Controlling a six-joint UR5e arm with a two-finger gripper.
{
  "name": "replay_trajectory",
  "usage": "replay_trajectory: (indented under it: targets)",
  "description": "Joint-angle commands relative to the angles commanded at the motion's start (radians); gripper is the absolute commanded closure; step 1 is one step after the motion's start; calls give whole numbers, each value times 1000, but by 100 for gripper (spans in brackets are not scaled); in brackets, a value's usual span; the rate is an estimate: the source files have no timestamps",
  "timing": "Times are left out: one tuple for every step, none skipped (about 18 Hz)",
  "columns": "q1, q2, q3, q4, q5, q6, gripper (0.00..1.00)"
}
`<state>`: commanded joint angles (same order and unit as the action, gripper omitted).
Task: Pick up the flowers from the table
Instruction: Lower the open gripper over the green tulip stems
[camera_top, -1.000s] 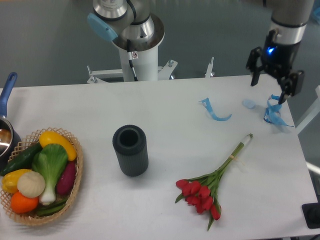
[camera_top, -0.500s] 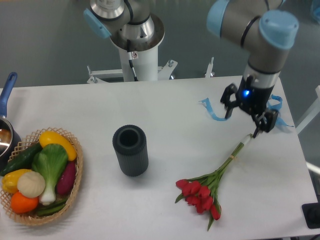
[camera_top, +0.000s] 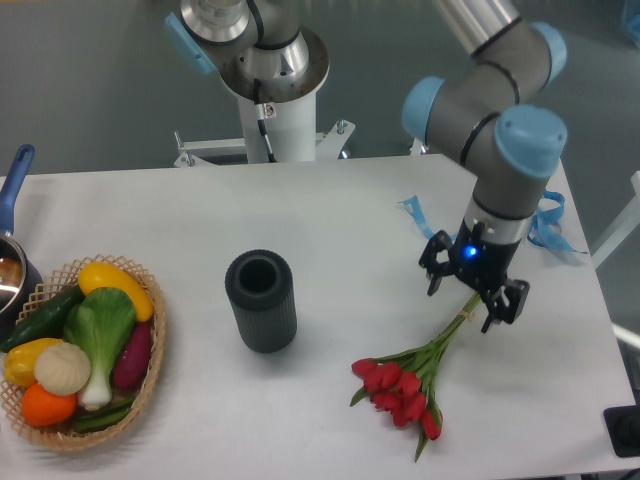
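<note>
Nearest the camera: the flowers (camera_top: 412, 383) lie flat on the table (camera_top: 330, 220), front-right area, red heads toward the front edge, stems running up & right to where the gripper (camera_top: 470, 298) sits. Not lifted yet.

Gripper is over the upper part of the stems, fingers spread w/ a clear gap, nothing held. One finger (camera_top: 434, 280) shows left of the stems, the other on the right. Stem tips are hidden under the wrist, but the fingers don't touch the stems, they hover well above.

Step in hand, as I judge it: final descent & close on the stems. To do it well:
- keep the stems centred betw. the fingers; they lie diagonal, so the jaw line should cross them, not run along them
- go low enough that the fingertips straddle the whole bundle, else thin stems slip out
- grab near the tie, approx. where the bundle is tightest; loose ends would splay
- close gently, stems crush easily
- lift straight up; heads are the heavy end & will droop, so expect swing.

Mid-table, left of the flowers: a dark ribbed cup (camera_top: 261, 300), upright, well apart from the gripper path. Far left: basket (camera_top: 152, 352) of veg, no risk. Behind the gripper: blue ribbon scraps (camera_top: 553, 226) near the right edge; avoid snagging those on the way up.
</note>
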<state>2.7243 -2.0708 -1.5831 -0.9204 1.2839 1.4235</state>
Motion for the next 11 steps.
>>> replay_trajectory:
  targets:
    - [-2,-9,3,2,0,0,0]
    - [0,-17,2,8,2,2,0]
    - [0,-20,-1,15,2,2,0]
    - [-2,-25,-1,20,2,0,0]
    - [0,-34,-3,23,8,0,0]
    - [-2,-37,-9,25,24,2,0]
    - [-2,-41,-12,26,47,3,0]
    - [-3,-45,-15,28,70,2,0]
    - [-11,-51,-21,34,87,2,0]
    - [-20,-57,-26,44,100,2,0]
    - [-21,-61,-34,57,107,3,0]
